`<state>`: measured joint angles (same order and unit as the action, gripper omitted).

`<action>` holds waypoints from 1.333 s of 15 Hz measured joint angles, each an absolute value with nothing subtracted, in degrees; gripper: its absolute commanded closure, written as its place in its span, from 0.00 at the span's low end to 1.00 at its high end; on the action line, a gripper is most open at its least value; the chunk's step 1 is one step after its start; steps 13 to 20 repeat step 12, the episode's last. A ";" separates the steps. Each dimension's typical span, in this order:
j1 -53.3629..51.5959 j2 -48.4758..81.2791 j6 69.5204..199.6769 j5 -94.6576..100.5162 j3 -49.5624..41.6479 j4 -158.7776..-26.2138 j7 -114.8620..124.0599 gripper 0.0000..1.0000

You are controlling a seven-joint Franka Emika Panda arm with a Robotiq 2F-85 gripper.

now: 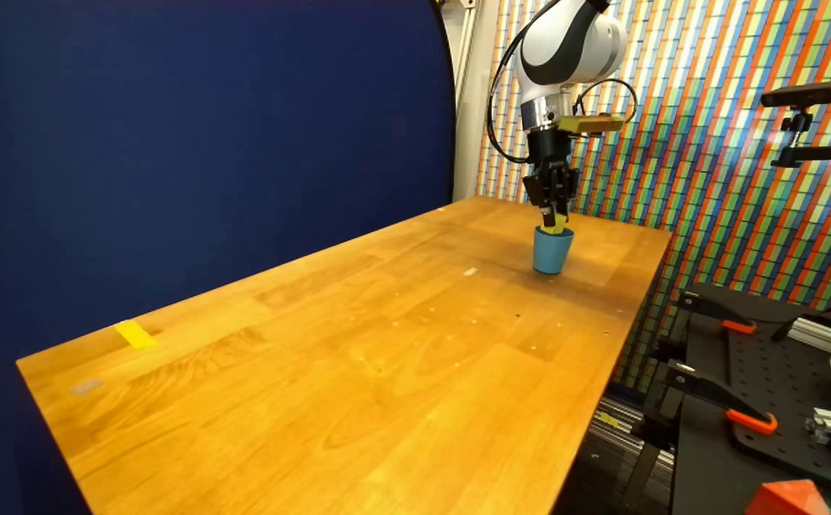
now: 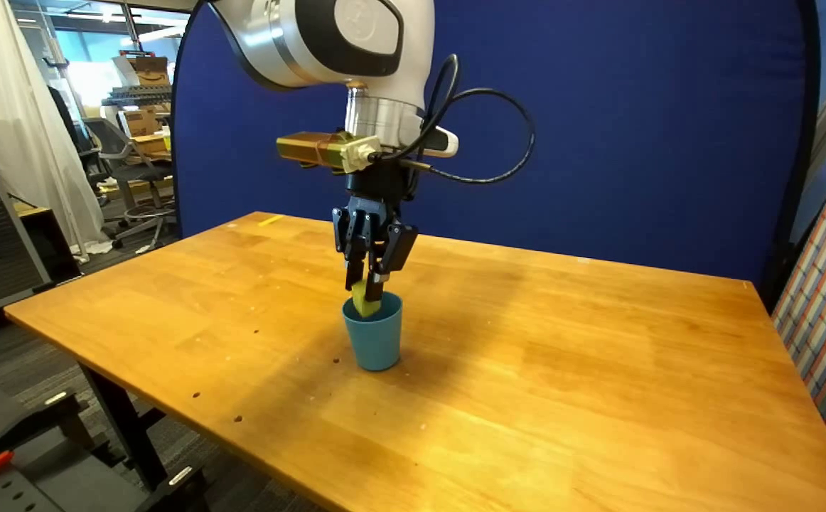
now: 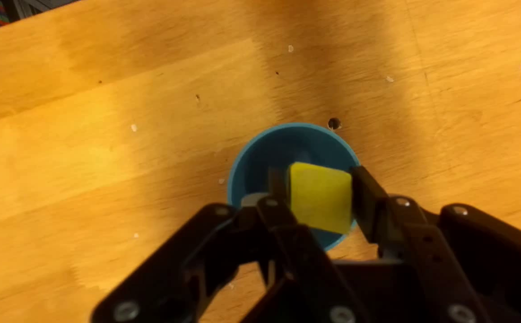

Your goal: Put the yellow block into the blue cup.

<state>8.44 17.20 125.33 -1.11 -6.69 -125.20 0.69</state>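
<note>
The blue cup stands upright on the wooden table in both exterior views [image 1: 551, 254] [image 2: 375, 343]. In the wrist view, its round mouth [image 3: 297, 125] opens upward below the fingers. My gripper [image 2: 365, 281] points down right over the cup and is opening around the yellow block [image 2: 365, 301]. The block also shows between the fingers in an exterior view [image 1: 554, 224] and in the wrist view [image 3: 320, 197]. It is slightly tilted, with its lower end at or just inside the cup's mouth. In the wrist view, the block and fingers hide part of the cup's inside.
The wooden table [image 1: 330, 372] extends well beyond the cup, with a yellow tape strip [image 1: 135, 334] near a far corner. A black side stand with orange-tipped clamps [image 1: 751, 422] stands beside the table. A blue backdrop [image 2: 598, 142] rises behind the table.
</note>
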 measured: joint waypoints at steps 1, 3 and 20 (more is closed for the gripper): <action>8.59 17.20 125.33 -1.30 -6.75 -125.29 0.69 0.19; 8.64 17.08 125.32 -1.31 -6.78 -125.41 0.69 0.04; 5.36 8.37 123.44 6.46 -6.56 -125.75 1.86 0.00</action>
